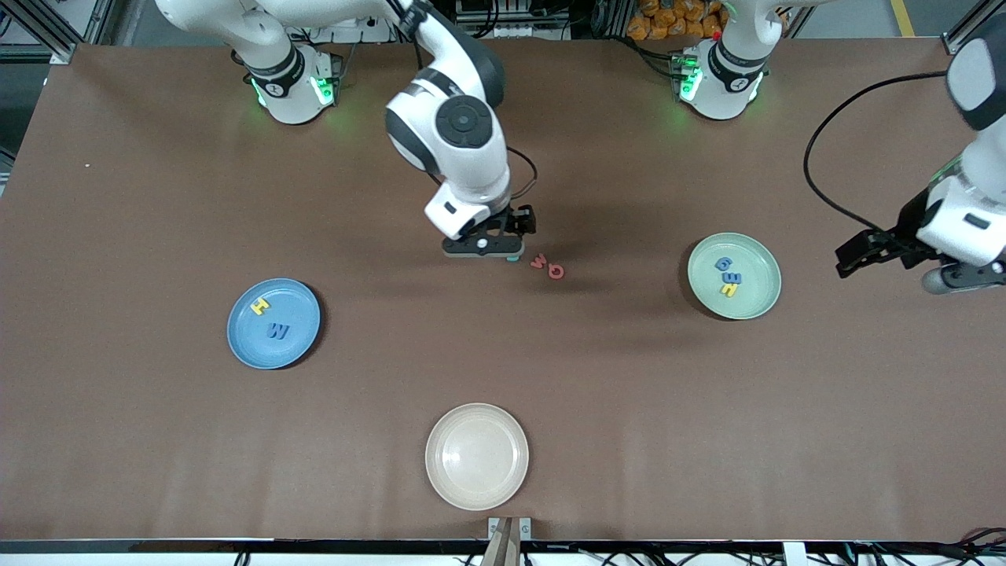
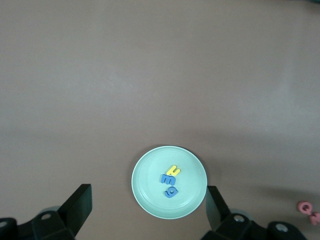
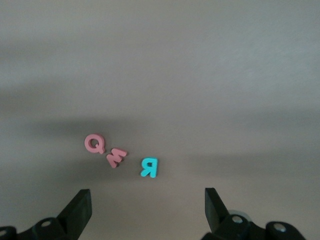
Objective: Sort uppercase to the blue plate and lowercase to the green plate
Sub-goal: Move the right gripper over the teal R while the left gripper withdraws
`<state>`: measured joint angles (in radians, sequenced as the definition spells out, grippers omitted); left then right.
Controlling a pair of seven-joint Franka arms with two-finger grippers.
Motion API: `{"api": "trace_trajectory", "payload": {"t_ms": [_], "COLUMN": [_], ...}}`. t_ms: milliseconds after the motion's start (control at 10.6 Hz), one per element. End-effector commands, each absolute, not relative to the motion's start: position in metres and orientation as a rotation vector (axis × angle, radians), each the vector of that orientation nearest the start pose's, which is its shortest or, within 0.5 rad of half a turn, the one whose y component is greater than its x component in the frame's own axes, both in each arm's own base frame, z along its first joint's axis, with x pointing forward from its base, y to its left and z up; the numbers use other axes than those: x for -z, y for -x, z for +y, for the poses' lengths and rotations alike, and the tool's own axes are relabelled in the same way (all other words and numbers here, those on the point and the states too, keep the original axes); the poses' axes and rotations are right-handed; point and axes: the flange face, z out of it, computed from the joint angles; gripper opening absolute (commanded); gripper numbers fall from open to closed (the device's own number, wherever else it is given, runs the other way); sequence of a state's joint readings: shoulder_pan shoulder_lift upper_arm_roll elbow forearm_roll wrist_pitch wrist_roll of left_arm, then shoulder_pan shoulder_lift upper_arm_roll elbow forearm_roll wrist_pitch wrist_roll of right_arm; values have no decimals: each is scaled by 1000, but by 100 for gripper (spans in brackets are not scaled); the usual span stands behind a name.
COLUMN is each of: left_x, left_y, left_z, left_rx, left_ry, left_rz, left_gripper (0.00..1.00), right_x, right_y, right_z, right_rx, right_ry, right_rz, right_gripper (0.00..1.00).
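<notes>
Two flat foam capitals, a yellow H [image 1: 260,306] and a blue W-shaped letter [image 1: 278,331], are already laid on the round mid-blue plate [image 1: 302,310] toward the right arm's end of the table. Three small foam lowercase letters, a blue g [image 1: 722,264], a blue m [image 1: 732,277] and a yellow h [image 1: 729,290], are seen on the pale mint-green plate [image 1: 758,303] toward the left arm's end. Three letters are left on the brown table [image 1: 157,440] between the plates: a teal-green R [image 3: 149,167], a red m [image 3: 116,157] and a red Q [image 3: 94,144], close together (the R is almost hidden under the gripper in the front view). The right gripper [image 3: 147,212] is moving well above the R with its fingers spread wide and nothing between them. The left gripper [image 2: 149,210] is moving, empty and spread, above the table beside the green plate. The step in hand is judged to be the pick of the R; a descent centred on that letter and a closure clear of the neighbouring m are called for, then a carry to the blue plate. A round cream-white plate [image 1: 476,455] is left unused nearest the front camera.
</notes>
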<state>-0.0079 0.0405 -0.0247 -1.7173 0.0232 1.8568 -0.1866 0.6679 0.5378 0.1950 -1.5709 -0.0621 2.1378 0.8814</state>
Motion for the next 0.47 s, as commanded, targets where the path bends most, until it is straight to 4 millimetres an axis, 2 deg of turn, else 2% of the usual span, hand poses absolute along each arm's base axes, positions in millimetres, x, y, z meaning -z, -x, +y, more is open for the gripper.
{"api": "trace_trajectory", "payload": {"t_ms": [0,188,376], "left_x": [-589,-605,-608], "left_y": [-580,-580,-581], "left_z": [-11,-10,-10], "left_rx": [137,161,172], "left_ry": [3136,3118,3127], "left_rz": [-229,-224,-229], "left_gripper": [100,100,100], "right_x": [-305,-292,-269], "right_y": [-455,-445,-441], "right_z": [523,527,527], "right_rx": [23,2,-38], "right_ry": [3092,3094,3113], "right_rz": [-18,-43,-43], "right_gripper": [99,93,85]}}
